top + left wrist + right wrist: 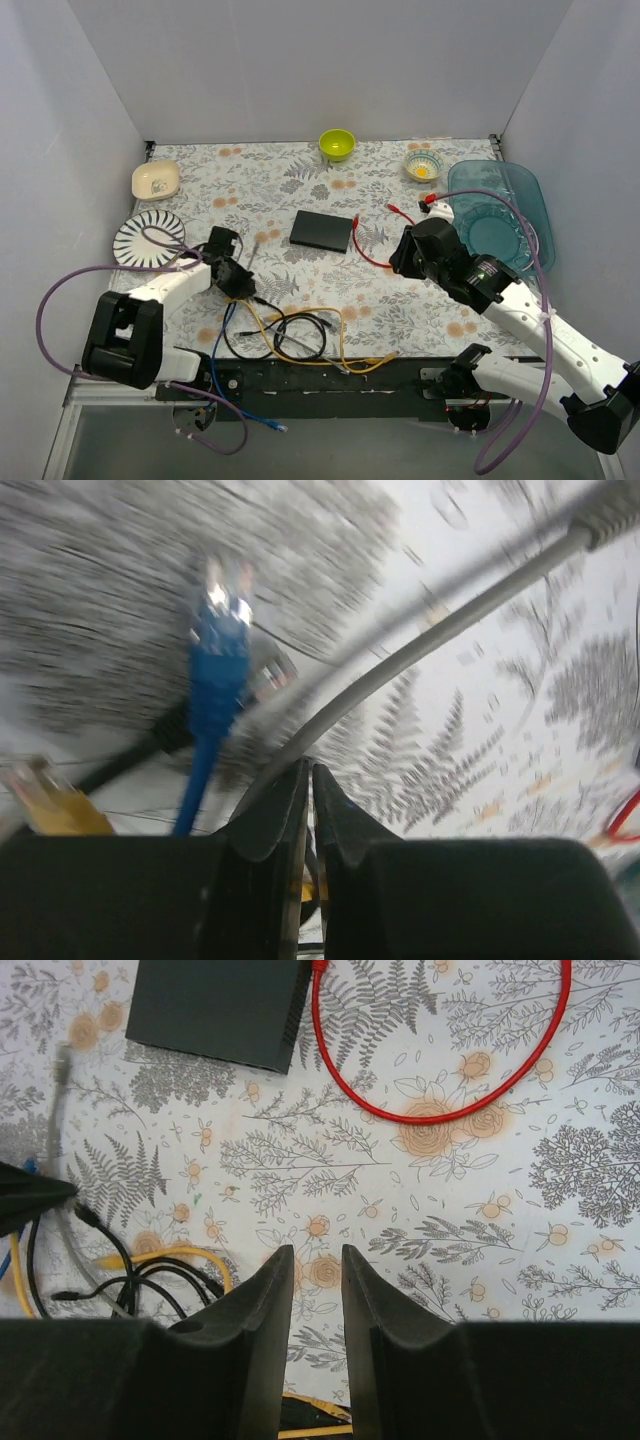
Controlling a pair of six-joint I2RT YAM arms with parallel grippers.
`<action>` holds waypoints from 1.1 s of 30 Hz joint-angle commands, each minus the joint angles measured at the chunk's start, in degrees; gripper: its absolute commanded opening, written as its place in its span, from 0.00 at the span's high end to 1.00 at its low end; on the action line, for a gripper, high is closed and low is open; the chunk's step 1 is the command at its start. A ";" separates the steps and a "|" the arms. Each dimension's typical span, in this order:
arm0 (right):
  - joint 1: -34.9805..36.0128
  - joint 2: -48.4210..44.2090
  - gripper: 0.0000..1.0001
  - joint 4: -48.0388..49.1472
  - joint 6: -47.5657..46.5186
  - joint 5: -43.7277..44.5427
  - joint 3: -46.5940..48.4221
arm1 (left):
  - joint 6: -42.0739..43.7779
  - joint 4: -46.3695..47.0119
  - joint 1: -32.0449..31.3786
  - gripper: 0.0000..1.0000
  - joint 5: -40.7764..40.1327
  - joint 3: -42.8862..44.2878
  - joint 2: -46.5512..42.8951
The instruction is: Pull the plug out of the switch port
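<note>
Looking down from the top camera, find the black switch (321, 231) lying flat near the middle of the flowered table (300, 180), with the plug (356, 220) of the red cable (366, 255) seated at its 3 o'clock edge. Put the right gripper (318, 1252) at roughly 4 o'clock from the switch, apart from it and above the cloth. Through its wrist camera, read the claw as narrowly parted and holding nothing, with the switch up at 11 o'clock and the red loop at 1 o'clock. Put the left gripper (308, 775) at 8 o'clock from the switch, low beside a tangle of loose cables (290, 335). Through its blurred wrist view, see the fingers (270, 820) drawn nearly together, only a thin slit between, and a grey cable (450, 620) running from just behind the tips out to 2 o'clock. Read it as pinched, not merely passed over. Note a blue plug (218, 670) at 11 o'clock of the tips and a yellow plug (55, 810) at 9 o'clock. Spot a green bowl (337, 144) at the table's 12 o'clock edge.
</note>
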 commanded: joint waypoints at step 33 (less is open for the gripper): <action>-3.37 3.83 0.66 8.06 -2.81 -7.29 -4.37 | 19.43 7.61 -45.88 0.97 14.02 9.31 4.72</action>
